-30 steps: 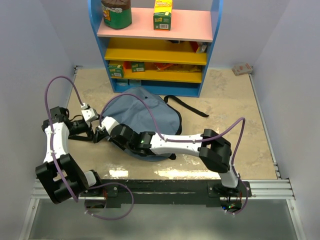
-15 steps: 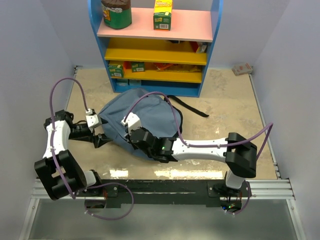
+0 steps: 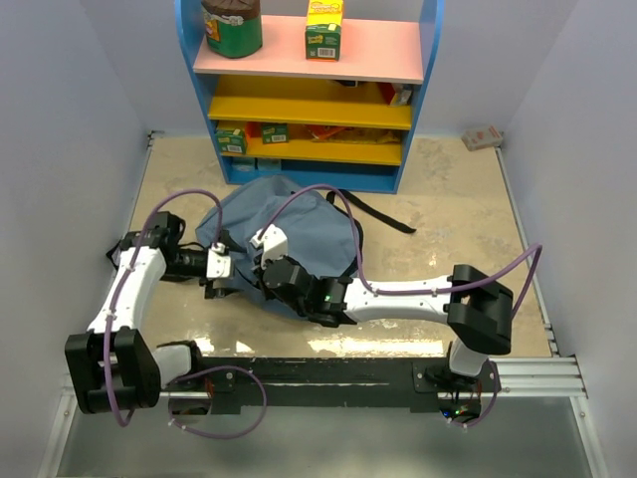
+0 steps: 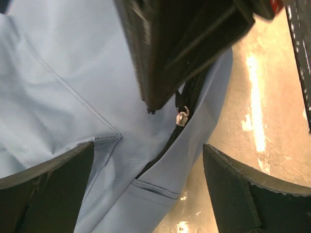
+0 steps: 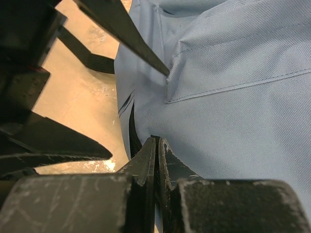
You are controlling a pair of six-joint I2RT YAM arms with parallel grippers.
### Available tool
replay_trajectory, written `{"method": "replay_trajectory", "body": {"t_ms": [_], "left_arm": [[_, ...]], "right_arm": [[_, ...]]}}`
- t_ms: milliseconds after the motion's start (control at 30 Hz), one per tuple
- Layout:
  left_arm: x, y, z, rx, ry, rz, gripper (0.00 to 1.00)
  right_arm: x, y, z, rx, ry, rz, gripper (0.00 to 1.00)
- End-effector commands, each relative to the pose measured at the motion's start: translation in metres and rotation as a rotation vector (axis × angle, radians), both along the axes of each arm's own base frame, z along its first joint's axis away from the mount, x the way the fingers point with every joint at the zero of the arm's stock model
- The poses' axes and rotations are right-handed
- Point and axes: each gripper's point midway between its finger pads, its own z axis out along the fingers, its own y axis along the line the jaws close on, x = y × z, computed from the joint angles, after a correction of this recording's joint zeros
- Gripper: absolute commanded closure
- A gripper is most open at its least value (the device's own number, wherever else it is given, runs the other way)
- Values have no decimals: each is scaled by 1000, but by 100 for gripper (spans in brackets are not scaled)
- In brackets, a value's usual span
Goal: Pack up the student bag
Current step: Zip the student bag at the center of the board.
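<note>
Where the arms meet at the near left of the table (image 3: 448, 219), the left gripper (image 4: 148, 148) stands wide open astride the student bag (image 3: 309, 224)'s edge. The right gripper (image 5: 156, 150) is pressed fully closed, its tips at the fabric beside the zip pull (image 4: 181, 118). The bag lies mid-table, with the blue shelf unit (image 3: 309, 100) beyond it.

Tight squeeze at the lower left of the student bag (image 3: 309, 224): the right gripper (image 5: 156, 141), pinched closed, sits right in front of the wide-spread left gripper (image 4: 148, 145), blocking its path. The bookshelf (image 3: 309, 95) walls off the top centre, close behind the bag. A black strap (image 3: 383, 211) trails right. Beyond it, the table (image 3: 468, 239) lies open, with a small box (image 3: 483, 136) at upper right.
</note>
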Motion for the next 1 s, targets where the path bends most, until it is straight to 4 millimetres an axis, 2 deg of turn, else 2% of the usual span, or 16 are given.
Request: {"method": "replay_trajectory", "body": {"t_ms": [0, 67, 100, 167, 200, 300, 433, 533, 633, 667, 733, 767, 800, 967], "left_arm": [[0, -3, -14, 71, -53, -52, 13], [-4, -6, -19, 89, -46, -75, 25], [-5, -6, -21, 92, -37, -74, 41], [-5, -8, -24, 96, -47, -71, 56], [-5, -9, -25, 93, -37, -58, 67], [-3, -10, -27, 94, -69, -39, 71], [-5, -24, -29, 100, -96, -70, 76], [-9, -26, -36, 118, -75, -79, 83], [-7, -19, -41, 169, -85, -71, 89], [-5, -15, -43, 198, -90, -62, 91], [-5, -12, -44, 219, -90, -58, 94], [-3, -9, -44, 237, -94, -52, 95], [-3, -8, -44, 243, -96, -53, 97], [-3, -5, -38, 263, -127, -46, 98]], "right_arm": [[-3, 2, 38, 140, 0, -7, 100], [-4, 1, 35, 136, 7, -4, 100], [-4, 1, 35, 139, 10, -7, 100], [-4, 0, 32, 144, 15, -9, 100], [-5, -1, 31, 143, 16, -7, 100], [-5, 1, 33, 151, 16, -2, 100], [-6, 2, 34, 148, 19, 5, 100], [-4, -6, 31, 120, 19, -17, 100], [-5, -23, 19, 77, 34, -57, 100], [-4, -32, 25, 89, 38, -82, 100], [-8, -46, 16, 70, 52, -97, 100], [-9, -55, 22, 83, 57, -111, 100], [-10, -65, 14, 63, 64, -129, 100], [-15, -102, 6, 42, 88, -190, 100]]}}
